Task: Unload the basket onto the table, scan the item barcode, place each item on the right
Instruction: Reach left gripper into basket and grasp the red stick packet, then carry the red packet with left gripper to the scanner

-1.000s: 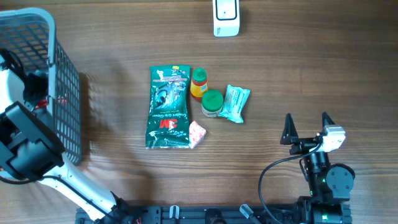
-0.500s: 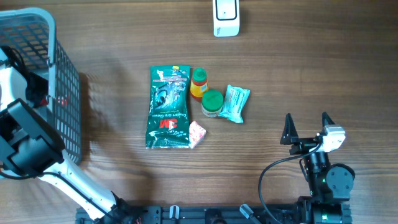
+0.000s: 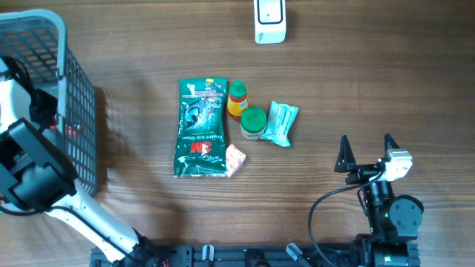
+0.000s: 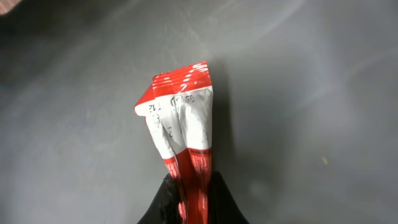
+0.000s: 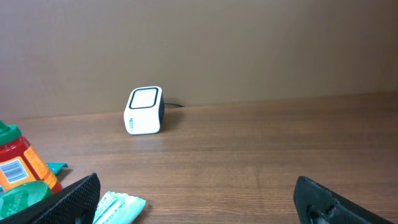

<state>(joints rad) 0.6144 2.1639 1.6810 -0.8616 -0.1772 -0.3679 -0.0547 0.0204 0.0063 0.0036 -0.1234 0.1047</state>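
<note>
L gripper [image 4: 189,188] is pinching red-white sachet [image 4: 183,118] by one end, inside basket [image 3: 77,96], well left of scanner [image 3: 269,21]. R gripper [image 3: 366,145] is sitting wide open, empty. I'm worrying re: thin end grip, sachet slipping or swinging w/ barcode facing away from scanner.

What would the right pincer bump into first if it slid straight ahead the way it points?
Probably nothing: ahead of the open right pincer lies only bare table. The white scanner sits off to its left, likely missed.
</note>
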